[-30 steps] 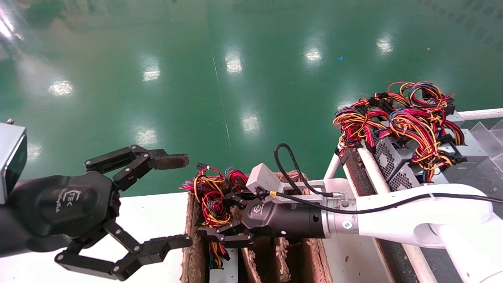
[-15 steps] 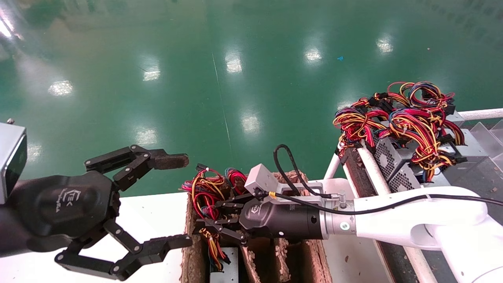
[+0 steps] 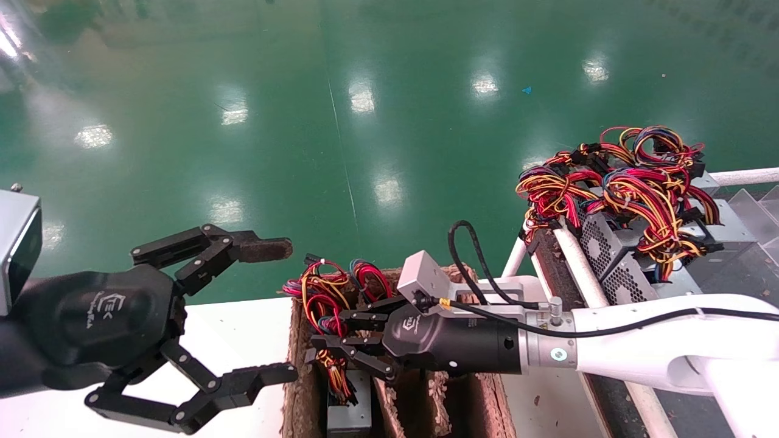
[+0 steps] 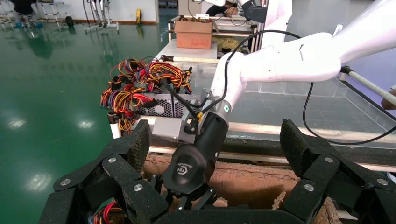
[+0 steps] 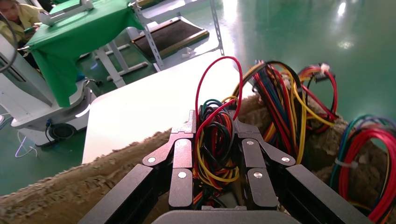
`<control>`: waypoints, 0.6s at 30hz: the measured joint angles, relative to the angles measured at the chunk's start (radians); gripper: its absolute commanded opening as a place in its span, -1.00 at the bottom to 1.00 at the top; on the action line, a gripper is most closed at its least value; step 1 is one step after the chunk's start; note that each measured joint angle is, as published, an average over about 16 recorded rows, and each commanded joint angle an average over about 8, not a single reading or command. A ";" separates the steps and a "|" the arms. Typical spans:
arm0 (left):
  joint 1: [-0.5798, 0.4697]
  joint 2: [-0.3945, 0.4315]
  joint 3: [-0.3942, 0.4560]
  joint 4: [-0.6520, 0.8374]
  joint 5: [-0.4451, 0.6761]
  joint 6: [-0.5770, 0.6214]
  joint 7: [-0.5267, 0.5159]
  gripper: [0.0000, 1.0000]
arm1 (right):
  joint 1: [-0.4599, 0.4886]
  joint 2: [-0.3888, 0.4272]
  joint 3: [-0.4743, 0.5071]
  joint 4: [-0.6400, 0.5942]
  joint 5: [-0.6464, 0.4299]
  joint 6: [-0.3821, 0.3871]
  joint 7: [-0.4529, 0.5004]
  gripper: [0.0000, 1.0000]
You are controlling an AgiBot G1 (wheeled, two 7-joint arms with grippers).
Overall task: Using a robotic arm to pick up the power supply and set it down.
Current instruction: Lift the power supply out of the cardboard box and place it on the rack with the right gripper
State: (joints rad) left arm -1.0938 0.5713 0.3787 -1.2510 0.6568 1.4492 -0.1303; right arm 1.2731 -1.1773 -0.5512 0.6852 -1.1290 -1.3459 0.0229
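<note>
Head view, power supply (image 3: 349,412): silver-grey box low in a slot of the brown tray (image 3: 296,389), hanging by its wire bundle (image 3: 328,340), apparently mid-lift or mid-lowering.
Right gripper (image 3: 333,342): fingers closed tight on the bundle, probably because the box sits too deep to clamp.
Right arm: reaching level across the tray.
Left gripper (image 3: 274,310): jaws wide, empty, parked beside the tray.
</note>
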 measured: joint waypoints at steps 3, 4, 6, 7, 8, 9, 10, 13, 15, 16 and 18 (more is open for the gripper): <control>0.000 0.000 0.000 0.000 0.000 0.000 0.000 1.00 | -0.013 0.021 0.013 0.050 0.016 0.004 0.013 -1.00; 0.000 0.000 0.000 0.000 0.000 0.000 0.000 1.00 | -0.018 0.028 0.017 0.068 0.022 0.006 0.017 -1.00; 0.000 0.000 0.000 0.000 0.000 0.000 0.000 1.00 | -0.028 0.044 0.028 0.106 0.035 0.011 0.027 -1.00; 0.000 0.000 0.000 0.000 0.000 0.000 0.000 1.00 | -0.034 0.052 0.034 0.125 0.042 0.014 0.032 -1.00; 0.000 0.000 0.000 0.000 0.000 0.000 0.000 1.00 | -0.039 0.060 0.039 0.144 0.049 0.017 0.037 -1.00; 0.000 0.000 0.000 0.000 0.000 0.000 0.000 1.00 | -0.044 0.069 0.046 0.165 0.056 0.020 0.042 -1.00; 0.000 0.000 0.000 0.000 0.000 0.000 0.000 1.00 | -0.050 0.077 0.052 0.185 0.064 0.024 0.048 -1.00; 0.000 0.000 0.000 0.000 0.000 0.000 0.000 1.00 | -0.066 0.103 0.070 0.245 0.084 0.036 0.064 -1.00; 0.000 0.000 0.000 0.000 0.000 0.000 0.000 1.00 | -0.077 0.119 0.082 0.283 0.096 0.046 0.075 -1.00; 0.000 0.000 0.000 0.000 0.000 0.000 0.000 1.00 | -0.082 0.127 0.087 0.302 0.102 0.051 0.080 -1.00; 0.000 0.000 0.000 0.000 0.000 0.000 0.000 1.00 | -0.091 0.142 0.098 0.337 0.112 0.062 0.090 -1.00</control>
State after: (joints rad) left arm -1.0939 0.5712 0.3788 -1.2510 0.6568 1.4491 -0.1303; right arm 1.1824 -1.0357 -0.4535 1.0222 -1.0174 -1.2843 0.1126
